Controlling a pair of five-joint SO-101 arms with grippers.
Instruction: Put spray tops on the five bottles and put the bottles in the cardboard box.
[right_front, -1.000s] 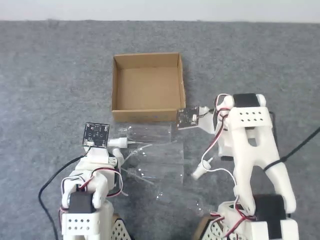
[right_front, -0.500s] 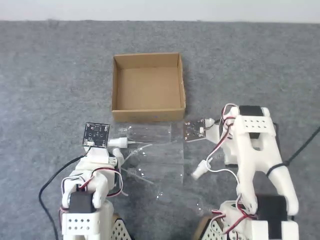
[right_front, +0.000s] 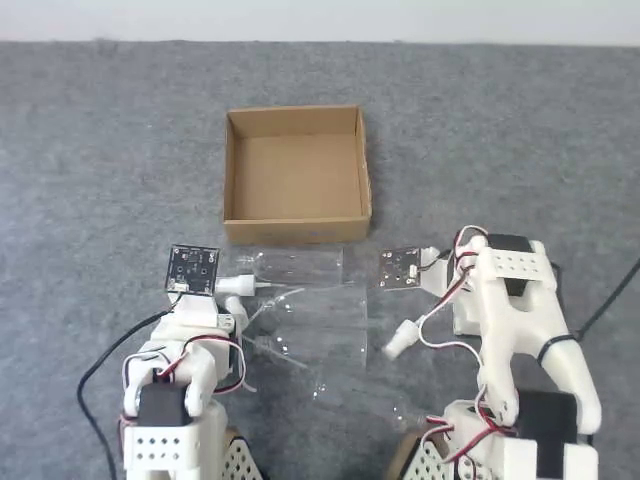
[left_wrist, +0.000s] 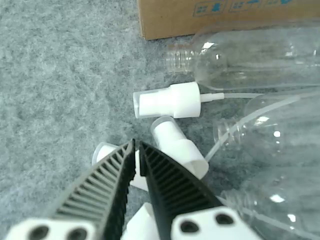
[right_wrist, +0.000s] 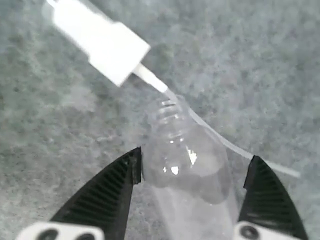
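Slippage worries me: the right gripper (right_wrist: 194, 161), jaws spread astride the bottle (right_wrist: 187, 187) lying on the carpet (right_wrist: 45, 105), may squirt it off its unseated spray top (right_wrist: 100, 37), while the left gripper (left_wrist: 137, 147) keeps jaws pressed together.

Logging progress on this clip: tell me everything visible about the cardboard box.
The cardboard box is brown, shallow, roughly square, open on top and empty, with blue print on its near wall. It sits upright on the grey carpet, mid-table. A clear bottle lies along its near wall; contact cannot be told.
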